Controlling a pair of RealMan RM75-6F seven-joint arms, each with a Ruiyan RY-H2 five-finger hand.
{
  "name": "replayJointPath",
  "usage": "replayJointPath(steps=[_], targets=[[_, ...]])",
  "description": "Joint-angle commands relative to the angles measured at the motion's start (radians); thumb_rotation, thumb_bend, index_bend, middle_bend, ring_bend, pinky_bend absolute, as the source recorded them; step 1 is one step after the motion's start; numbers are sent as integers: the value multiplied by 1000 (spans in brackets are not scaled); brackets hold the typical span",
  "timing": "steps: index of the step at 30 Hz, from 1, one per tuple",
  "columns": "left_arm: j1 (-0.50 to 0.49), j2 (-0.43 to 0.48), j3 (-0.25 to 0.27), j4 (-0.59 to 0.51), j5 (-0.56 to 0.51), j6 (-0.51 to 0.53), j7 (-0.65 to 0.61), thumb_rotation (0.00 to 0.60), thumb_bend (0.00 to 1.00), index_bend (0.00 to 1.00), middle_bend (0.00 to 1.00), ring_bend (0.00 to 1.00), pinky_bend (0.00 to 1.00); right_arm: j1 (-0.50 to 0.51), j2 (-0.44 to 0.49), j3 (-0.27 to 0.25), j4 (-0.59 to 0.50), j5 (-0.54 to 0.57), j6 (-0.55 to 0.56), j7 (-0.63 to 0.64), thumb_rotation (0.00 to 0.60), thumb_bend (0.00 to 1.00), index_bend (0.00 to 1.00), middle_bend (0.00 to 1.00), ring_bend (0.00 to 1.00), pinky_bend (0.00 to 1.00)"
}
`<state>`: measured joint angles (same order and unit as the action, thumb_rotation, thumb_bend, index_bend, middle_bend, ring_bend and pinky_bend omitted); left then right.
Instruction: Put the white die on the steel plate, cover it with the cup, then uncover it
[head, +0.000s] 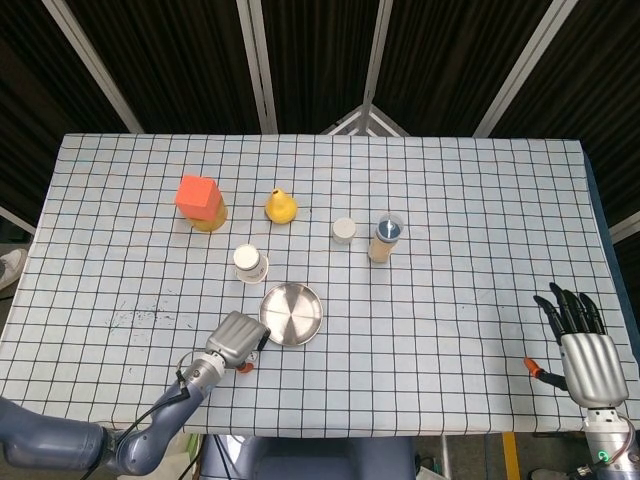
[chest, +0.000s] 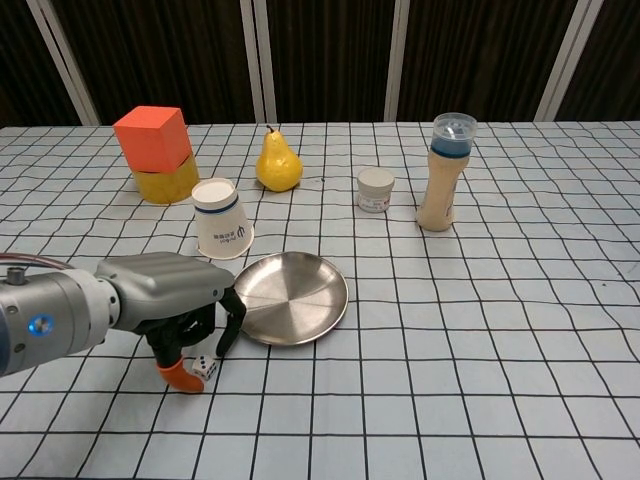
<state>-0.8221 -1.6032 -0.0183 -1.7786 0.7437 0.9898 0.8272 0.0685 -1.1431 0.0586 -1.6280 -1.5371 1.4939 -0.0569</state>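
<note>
left hand (chest: 175, 310): low on the surface (chest: 480, 340), fingers curled down around the die (chest: 205, 367), thumb tip beside it; I think it is getting ready to pinch. It holds nothing.
die: on the surface under the fingers, near the plate (chest: 290, 297) edge, not on it.
cup (chest: 220, 218): upside down behind the plate, waiting to cover.
right hand (head: 582, 345): far away, fingers spread, holding nothing.
</note>
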Motion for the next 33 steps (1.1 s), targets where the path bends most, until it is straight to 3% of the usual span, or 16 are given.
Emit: replayJointPath(steps=[1,9,15,33], targets=[[-3,-6,-2,2,-1,3,-4,600,316,532,851,734,769,1,-1,0,-1,1,-2,-3,600,171,162,33,54,0],[-14,-11,5,-2,-5,22,4,600,349,549,850,734,769,2,0,2,-4,4,0,-2,600,172,162,33,54,0],[-20,-8,9,-2,-22,31,6,600,306,539,846,734,769,4,-2,2,-6,3,-1,-5,600,172,162,33,54,0],[-42,-10,22,-9,-51,66,39,600,305,528,844,733,769,8,-6,2,-14,12,-10,-12,600,172,162,33,54,0]])
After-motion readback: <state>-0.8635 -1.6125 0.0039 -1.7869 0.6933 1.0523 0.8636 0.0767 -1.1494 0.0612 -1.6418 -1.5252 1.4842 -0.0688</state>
